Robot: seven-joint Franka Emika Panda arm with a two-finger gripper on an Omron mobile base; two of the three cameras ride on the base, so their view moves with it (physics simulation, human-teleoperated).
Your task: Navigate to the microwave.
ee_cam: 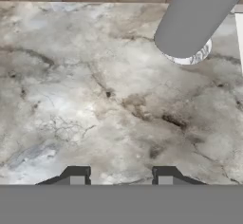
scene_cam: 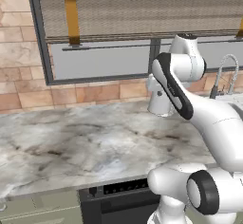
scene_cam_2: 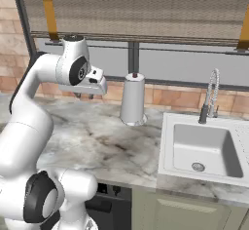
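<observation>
From the left base view, my arm (scene_cam: 190,99) rises over a marble counter (scene_cam: 71,142) that runs beneath a window (scene_cam: 99,59) with its blind drawn down. A paper towel roll (scene_cam: 156,99) stands behind my elbow, and a tap (scene_cam: 227,73) curves at the far right. Below the counter edge sits a dark appliance with a row of knobs (scene_cam: 121,190). That is no microwave.

From the right base view, my claw (scene_cam_2: 85,95) hangs over the counter, just left of the paper towel roll. To the right lies a white sink (scene_cam_2: 202,148) with its tap behind it. I cannot place the microwave anywhere here.

In the hand view, my two fingertips (ee_cam: 76,176) stand apart with nothing between them, so my claw is open and empty above bare marble. The roll's base is at the upper right.

I judge the drive is not finished: I face the window and sink, and the whole trip to the microwave is left.
</observation>
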